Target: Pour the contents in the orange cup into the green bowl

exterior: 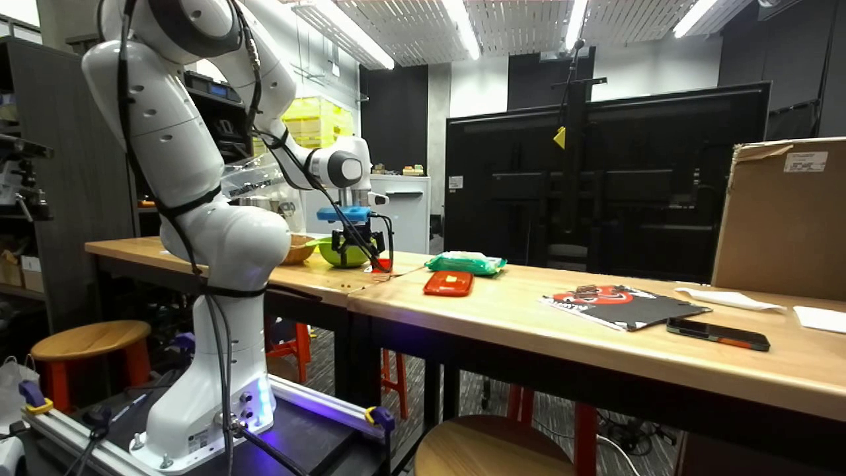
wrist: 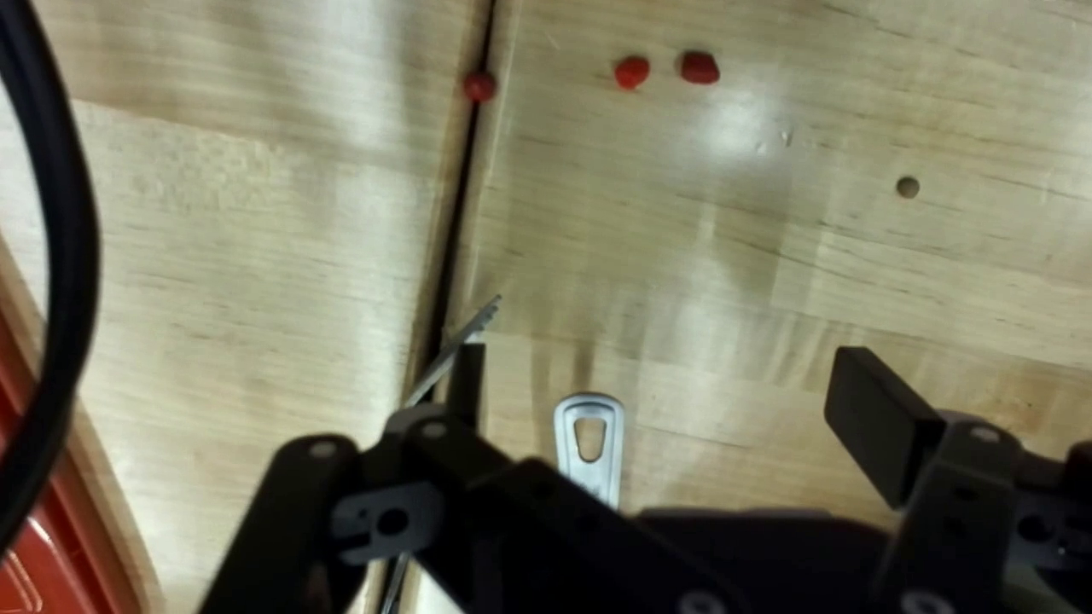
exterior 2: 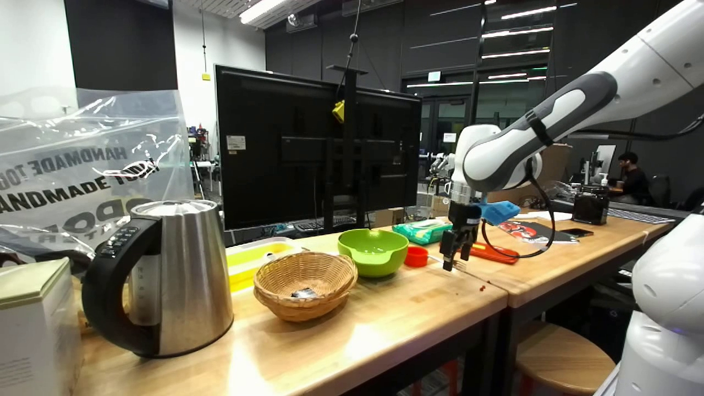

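Note:
The orange cup (exterior 2: 416, 256) stands on the wooden table close beside the green bowl (exterior 2: 374, 254); both also show in an exterior view, cup (exterior: 381, 266) and bowl (exterior: 344, 254). What the cup holds cannot be made out. A thin strip points from the cup toward my gripper (exterior 2: 457, 263). From the wrist, my gripper (wrist: 670, 392) has its fingers wide apart with nothing gripped. Below and between them lies a metal handle (wrist: 590, 439), its far end hidden behind the gripper. Neither cup nor bowl shows clearly in the wrist view.
A fork (wrist: 456, 350) lies by the table seam under one finger. Small red pieces (wrist: 631, 72) are scattered nearby. A wicker basket (exterior 2: 305, 283) and kettle (exterior 2: 187, 280) stand past the bowl. On the opposite side sit a red tray (exterior: 449, 283) and a green packet (exterior: 466, 264).

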Robot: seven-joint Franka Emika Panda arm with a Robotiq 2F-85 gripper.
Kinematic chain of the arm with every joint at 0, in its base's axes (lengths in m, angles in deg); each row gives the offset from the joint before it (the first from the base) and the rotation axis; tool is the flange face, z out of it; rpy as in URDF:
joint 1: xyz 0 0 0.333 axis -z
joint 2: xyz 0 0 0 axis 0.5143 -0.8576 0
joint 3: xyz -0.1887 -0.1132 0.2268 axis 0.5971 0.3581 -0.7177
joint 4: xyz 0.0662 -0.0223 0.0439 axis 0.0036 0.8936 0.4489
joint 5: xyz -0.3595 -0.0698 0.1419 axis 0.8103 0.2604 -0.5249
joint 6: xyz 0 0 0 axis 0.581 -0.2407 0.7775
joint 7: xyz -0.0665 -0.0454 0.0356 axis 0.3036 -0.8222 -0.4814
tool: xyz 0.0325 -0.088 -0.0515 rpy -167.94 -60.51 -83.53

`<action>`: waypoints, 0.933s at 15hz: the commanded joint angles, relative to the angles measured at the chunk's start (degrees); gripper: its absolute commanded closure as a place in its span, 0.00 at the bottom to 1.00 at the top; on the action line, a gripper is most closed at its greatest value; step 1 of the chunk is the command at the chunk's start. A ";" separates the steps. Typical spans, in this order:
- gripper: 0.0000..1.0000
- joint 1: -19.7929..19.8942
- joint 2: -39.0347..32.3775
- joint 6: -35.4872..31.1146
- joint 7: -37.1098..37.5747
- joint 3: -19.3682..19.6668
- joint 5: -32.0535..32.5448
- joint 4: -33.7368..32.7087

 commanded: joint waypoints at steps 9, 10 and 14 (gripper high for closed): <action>0.00 0.37 -3.07 0.12 -1.11 0.65 0.76 -4.00; 0.00 0.15 -3.30 0.13 -1.11 0.72 0.37 -4.37; 0.00 -0.62 -5.60 -0.43 -1.81 0.73 -0.42 -6.36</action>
